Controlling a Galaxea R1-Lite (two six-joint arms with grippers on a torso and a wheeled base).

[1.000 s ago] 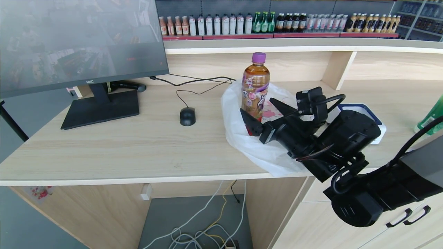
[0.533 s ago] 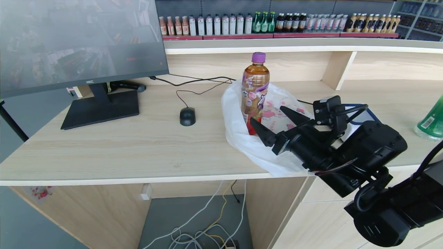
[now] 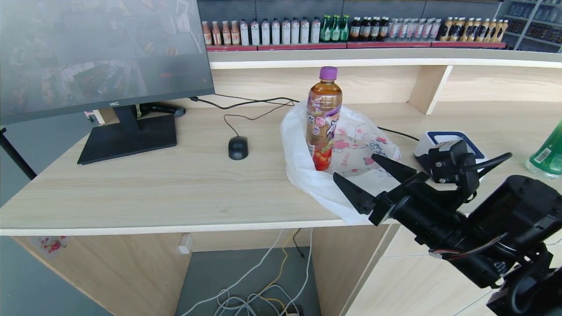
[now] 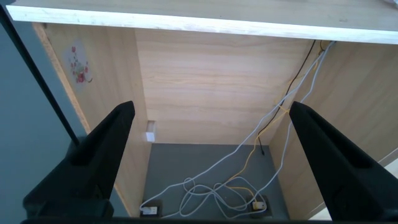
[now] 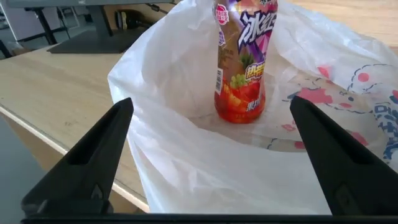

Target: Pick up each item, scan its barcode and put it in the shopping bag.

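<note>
A tea bottle with a purple cap stands upright inside the white shopping bag on the counter; the bottle and the bag also face the right wrist camera. My right gripper is open and empty, hovering near the counter's front edge, a little in front of and to the right of the bag. A green bottle stands at the counter's far right. My left gripper is open and empty, below the counter top, facing the cabinet recess.
A white and blue barcode scanner sits right of the bag. A monitor, a mouse and cables lie on the left of the counter. Loose wires trail on the floor under it.
My right arm has pulled back from the bottle, toward the right and the counter's front edge, fingers still open. The bottle stays standing in the bag.
</note>
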